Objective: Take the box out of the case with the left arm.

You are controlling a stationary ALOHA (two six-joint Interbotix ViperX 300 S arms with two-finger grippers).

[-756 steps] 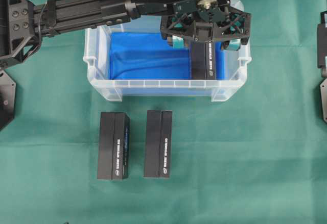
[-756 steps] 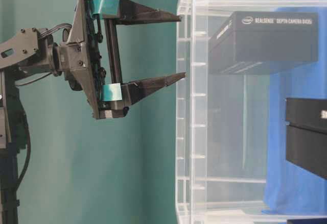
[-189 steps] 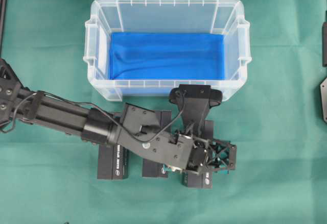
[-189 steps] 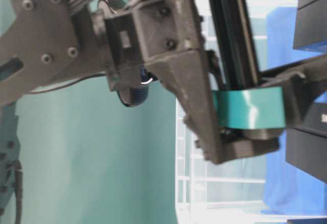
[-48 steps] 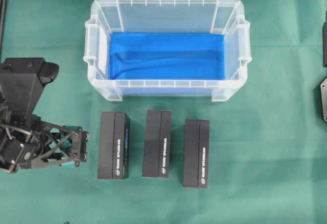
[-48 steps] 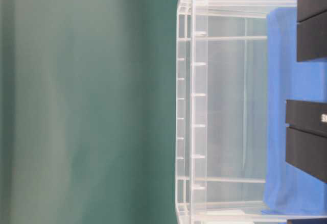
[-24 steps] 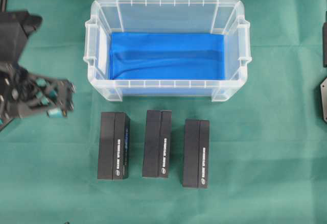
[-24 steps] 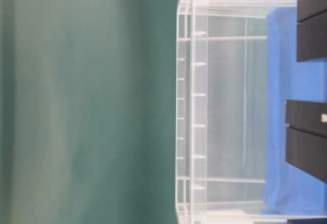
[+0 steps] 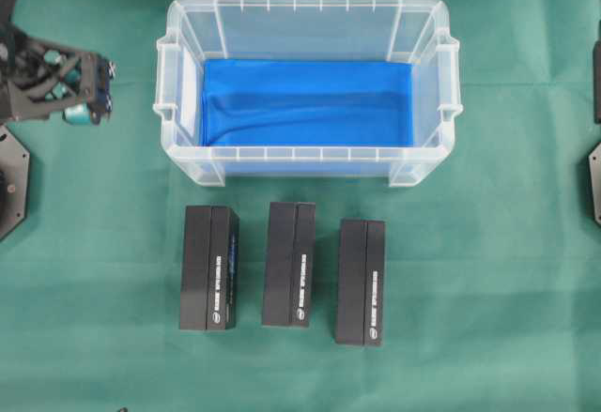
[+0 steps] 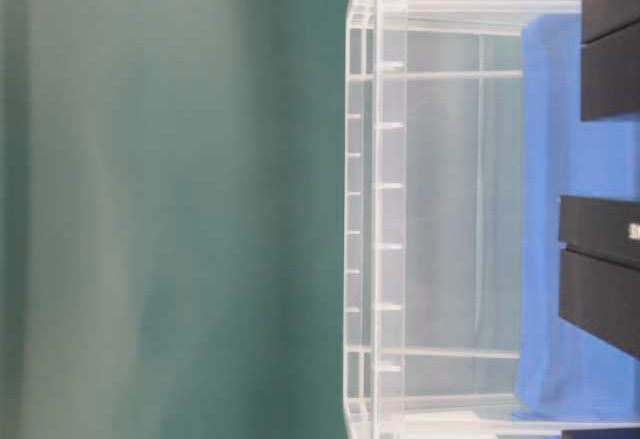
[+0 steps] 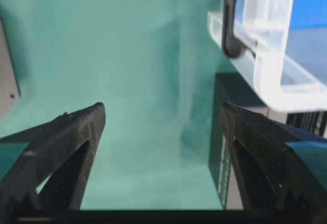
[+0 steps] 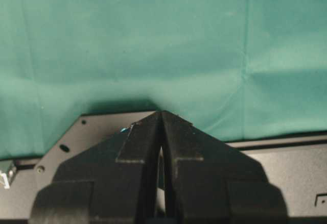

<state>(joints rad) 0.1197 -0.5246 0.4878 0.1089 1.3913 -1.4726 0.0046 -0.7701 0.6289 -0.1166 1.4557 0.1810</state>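
Case looks empty (only blue sheet), three boxes out front. Left gripper wide open, holding nothing, off to case's left; right gripper closed, empty. Judging task done, next just park arm.

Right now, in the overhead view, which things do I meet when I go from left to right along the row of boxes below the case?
Left black box → middle black box → right black box.
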